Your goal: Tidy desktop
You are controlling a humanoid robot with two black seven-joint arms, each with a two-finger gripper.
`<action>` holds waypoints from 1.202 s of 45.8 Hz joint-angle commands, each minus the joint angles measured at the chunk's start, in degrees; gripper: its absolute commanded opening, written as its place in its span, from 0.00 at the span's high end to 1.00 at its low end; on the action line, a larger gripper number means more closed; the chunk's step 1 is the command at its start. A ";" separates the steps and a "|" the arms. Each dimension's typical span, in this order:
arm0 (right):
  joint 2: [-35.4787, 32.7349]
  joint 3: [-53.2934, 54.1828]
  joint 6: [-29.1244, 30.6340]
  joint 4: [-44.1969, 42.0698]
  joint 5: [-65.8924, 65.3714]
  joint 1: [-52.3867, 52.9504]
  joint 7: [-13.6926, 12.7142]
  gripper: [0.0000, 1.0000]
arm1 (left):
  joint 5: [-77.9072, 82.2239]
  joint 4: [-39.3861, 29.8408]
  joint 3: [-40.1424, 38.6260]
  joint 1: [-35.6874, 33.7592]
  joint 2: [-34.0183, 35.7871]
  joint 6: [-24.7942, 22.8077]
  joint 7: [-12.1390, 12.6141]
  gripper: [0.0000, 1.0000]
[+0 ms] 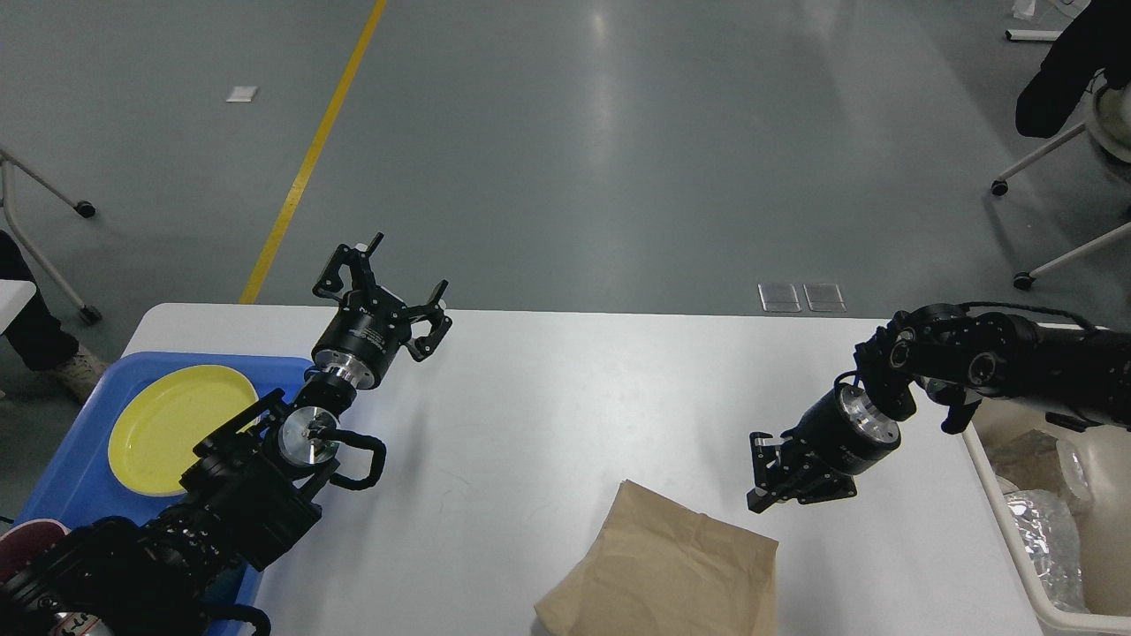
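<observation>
Grey concrete floor with a yellow line behind; large white smooth desktop (548, 397) spans under both your grippers. Left gripper (382, 281) sits over its far edge, fingers spread, empty. Round yellow plate (172, 424) in a blue plastic tray (66, 477) lies down-left of it. Right gripper (782, 484): can't tell the finger gap; flat brown paper bag (663, 570) lies just below-left of it, beige plastic bin (1060, 609) to its right.

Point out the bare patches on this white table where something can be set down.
The white desktop is bare across its far middle, between the left gripper and the right gripper, and nearer, between the left arm and the crumpled brown paper bag. Crowded: the blue plastic tray with its yellow round plate, and the beige plastic bin.
</observation>
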 commanded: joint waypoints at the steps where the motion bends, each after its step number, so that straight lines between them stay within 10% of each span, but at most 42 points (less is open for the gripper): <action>1: -0.05 -1.26 0.63 0.34 0.00 0.09 0.09 1.00 | 0.00 0.00 0.00 0.00 0.00 0.00 -0.01 0.02; 7: -0.22 -2.58 1.60 0.26 0.00 1.84 0.09 0.99 | 0.00 0.00 0.09 0.00 0.00 0.00 -0.01 0.02; 18: -6.11 -2.76 -0.77 -0.44 0.17 13.52 0.09 0.02 | 0.00 0.00 0.00 0.00 0.00 0.00 -0.01 0.02; 37: -9.81 -1.79 -2.36 -5.81 -1.58 31.28 2.98 0.00 | 0.00 0.00 0.00 0.00 0.00 0.00 -0.01 0.02; 55: -9.54 6.64 -1.39 -0.01 -5.72 26.82 6.85 0.00 | 0.00 0.00 0.00 0.00 0.00 0.00 -0.01 0.02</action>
